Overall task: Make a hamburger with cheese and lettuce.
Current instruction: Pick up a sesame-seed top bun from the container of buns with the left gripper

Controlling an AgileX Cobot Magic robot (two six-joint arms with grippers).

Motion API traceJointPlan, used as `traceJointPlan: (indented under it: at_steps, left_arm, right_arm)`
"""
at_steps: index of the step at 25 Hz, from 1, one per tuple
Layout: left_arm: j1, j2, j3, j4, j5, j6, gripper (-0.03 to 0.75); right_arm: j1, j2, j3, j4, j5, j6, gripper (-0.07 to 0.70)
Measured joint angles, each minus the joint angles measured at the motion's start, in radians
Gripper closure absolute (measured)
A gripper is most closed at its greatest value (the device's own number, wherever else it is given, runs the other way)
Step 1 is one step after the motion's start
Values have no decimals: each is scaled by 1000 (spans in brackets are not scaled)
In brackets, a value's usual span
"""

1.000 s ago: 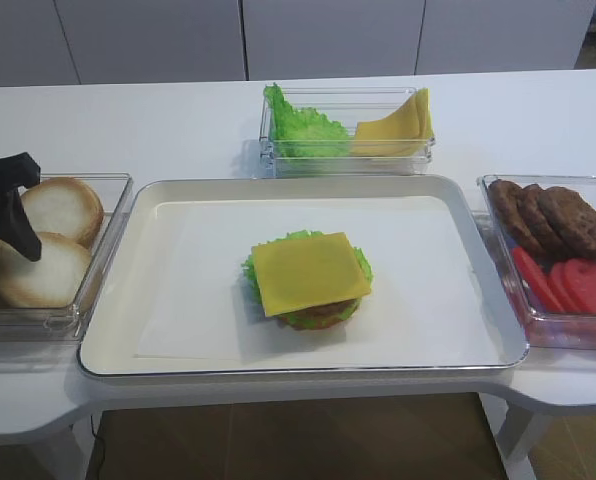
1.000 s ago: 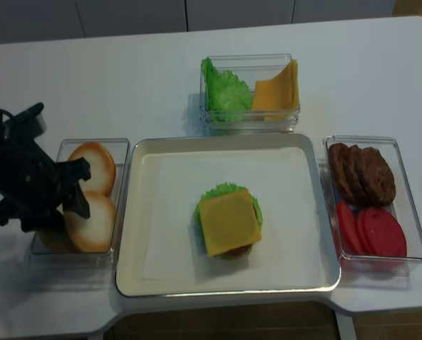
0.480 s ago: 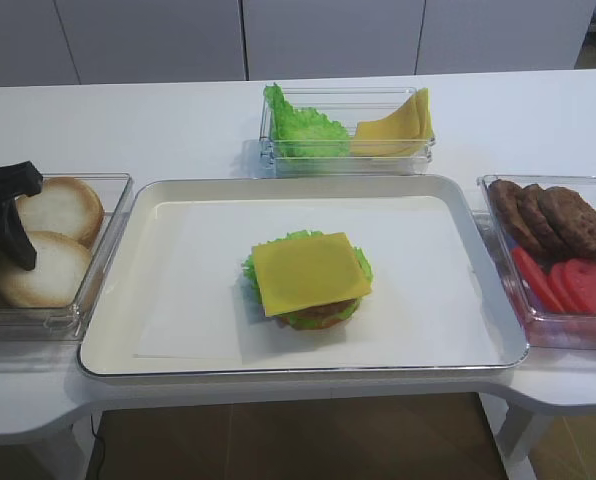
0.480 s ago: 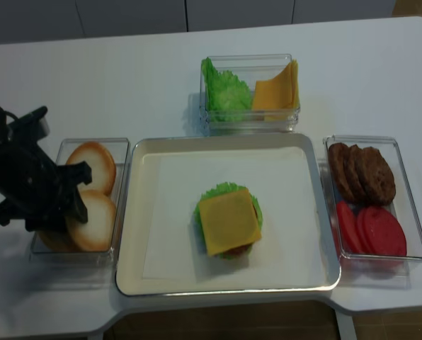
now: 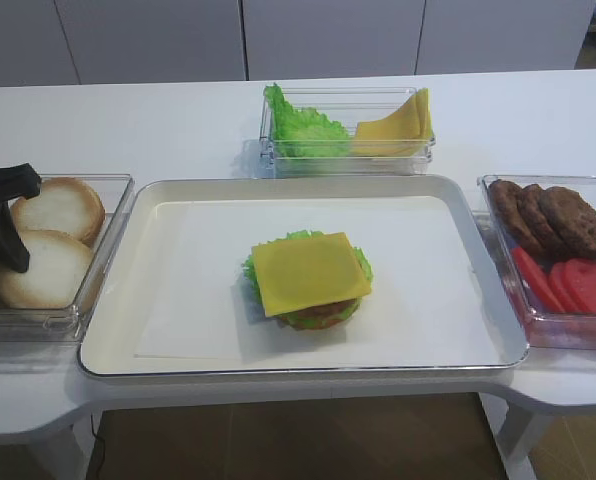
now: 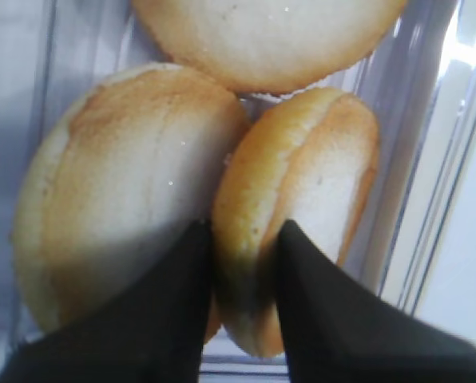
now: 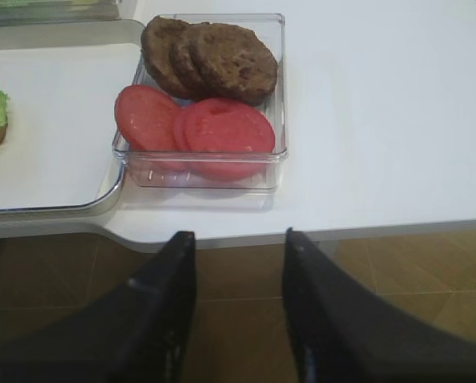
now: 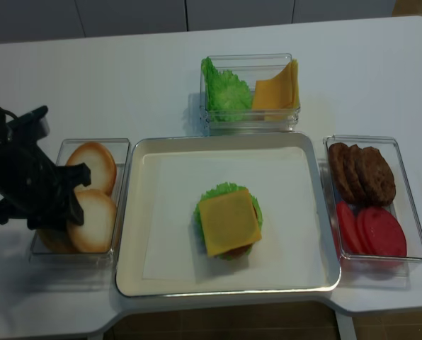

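One hamburger (image 5: 308, 282) is sitting on one tray (image 5: 158, 200), topped with a single cheese slice (image 5: 309, 272). Three clear containers are standing around the tray: one bun container (image 5: 106, 250), one patty-and-tomato container (image 5: 503, 265) and one container of lettuce and cheese (image 5: 346, 153). Three bun halves (image 6: 222, 199) are showing in the left wrist view, while one is only partly showing from the high views. Three dark patties (image 7: 210, 57) are overlapping in a row, and three tomato slices (image 7: 194, 128) are lying beside them. One bunch of lettuce (image 5: 303, 128) is sitting next to a small stack of cheese (image 5: 393, 125), its slice count too hard to tell.
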Motion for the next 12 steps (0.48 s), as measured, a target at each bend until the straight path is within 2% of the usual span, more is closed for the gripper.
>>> traceJointPlan:
  at_steps: [12]
  left_arm:
    - [0,0,0,2,-4,4,543]
  right_arm:
    - [0,0,0,0,0,0,357]
